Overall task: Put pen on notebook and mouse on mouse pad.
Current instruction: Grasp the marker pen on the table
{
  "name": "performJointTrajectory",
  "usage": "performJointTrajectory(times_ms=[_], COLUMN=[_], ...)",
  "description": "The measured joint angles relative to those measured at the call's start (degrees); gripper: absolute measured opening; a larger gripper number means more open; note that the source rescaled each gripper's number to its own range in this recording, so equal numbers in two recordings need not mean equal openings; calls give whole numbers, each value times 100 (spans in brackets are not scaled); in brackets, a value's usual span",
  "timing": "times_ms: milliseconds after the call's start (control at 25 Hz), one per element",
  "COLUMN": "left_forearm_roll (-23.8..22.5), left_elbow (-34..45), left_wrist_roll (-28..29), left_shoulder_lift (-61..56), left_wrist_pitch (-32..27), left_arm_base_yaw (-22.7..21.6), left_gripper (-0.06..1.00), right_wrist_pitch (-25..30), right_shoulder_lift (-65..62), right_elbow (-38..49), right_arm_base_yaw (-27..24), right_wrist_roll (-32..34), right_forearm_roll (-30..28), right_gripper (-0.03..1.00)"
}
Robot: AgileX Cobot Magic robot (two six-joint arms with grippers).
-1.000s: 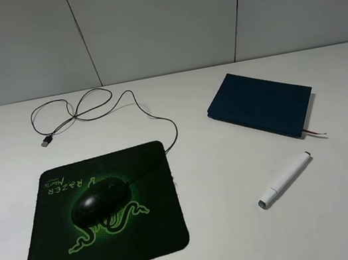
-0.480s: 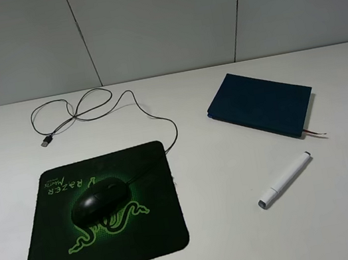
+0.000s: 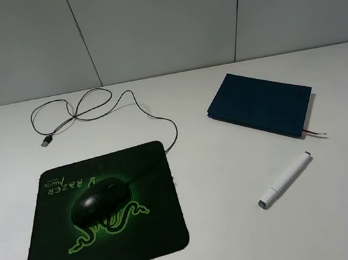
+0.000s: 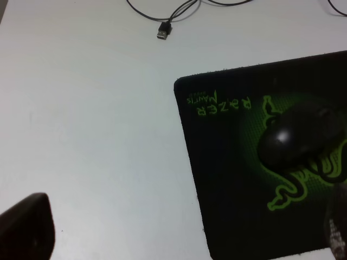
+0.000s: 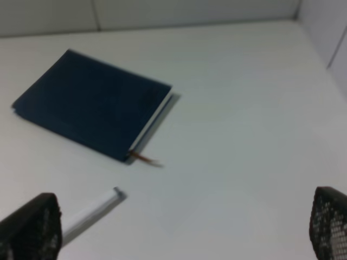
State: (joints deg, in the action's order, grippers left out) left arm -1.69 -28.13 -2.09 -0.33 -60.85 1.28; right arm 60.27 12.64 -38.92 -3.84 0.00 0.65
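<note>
Shows a white worktop [image 3: 235, 173] with the job about half done, judging by how things lie. Finds the black mouse pad [image 3: 164, 229], green logo up, well apart from the notebook [image 3: 261, 106], off to its left in the high view. Puts the navy notebook itself flat and closed, cover bare, red ribbon [image 3: 316, 133] trailing from one corner. Counts the mouse [image 3: 99, 204] as home: resting on the pad's logo, far from the notebook, its USB plug [image 3: 46, 142] lying off the mat and farther from the notebook yet. Leaves the pen [image 3: 284, 181] to do: white, lying on bare worktop near the notebook, just past the ribbon corner, apart from the cover and touching nothing else. Catches neither arm in the high view. Shows the left pincer [image 4: 181, 235] spread wide and holding nothing, over the pad edge farthest from the notebook, and the right pincer [image 5: 179, 225] likewise released and empty, hovering with notebook and pen both ahead of it. Calls, in all likelihood, for one more pick and one placement on the notebook's cover.
</note>
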Motion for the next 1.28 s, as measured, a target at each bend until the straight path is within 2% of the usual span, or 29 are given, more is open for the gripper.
performJointTrajectory(times_ms=[320,600,800,1000,1280], left_forearm_roll=[0,0,0,0,0], left_elbow=[0,0,0,0,0], left_wrist_roll=[0,0,0,0,0], left_shoulder_lift=[0,0,0,0,0], left_wrist_pitch=[0,0,0,0,0], left_arm_base_yaw=[0,0,0,0,0], left_gripper=[100,100,100,100,100], right_wrist_pitch=[19,35,18,-119,-373], right_shoulder_lift=[1532,2860,3768,4451,5399], right_elbow=[-515,-870,-1057,-1069,-1069], right_arm_base_yaw=[16,482,807,1302,2317], right_wrist_roll=[282,559,1008,1910,3449], right_forearm_roll=[666,711,689,527,-11], right_gripper=[100,100,100,100,100])
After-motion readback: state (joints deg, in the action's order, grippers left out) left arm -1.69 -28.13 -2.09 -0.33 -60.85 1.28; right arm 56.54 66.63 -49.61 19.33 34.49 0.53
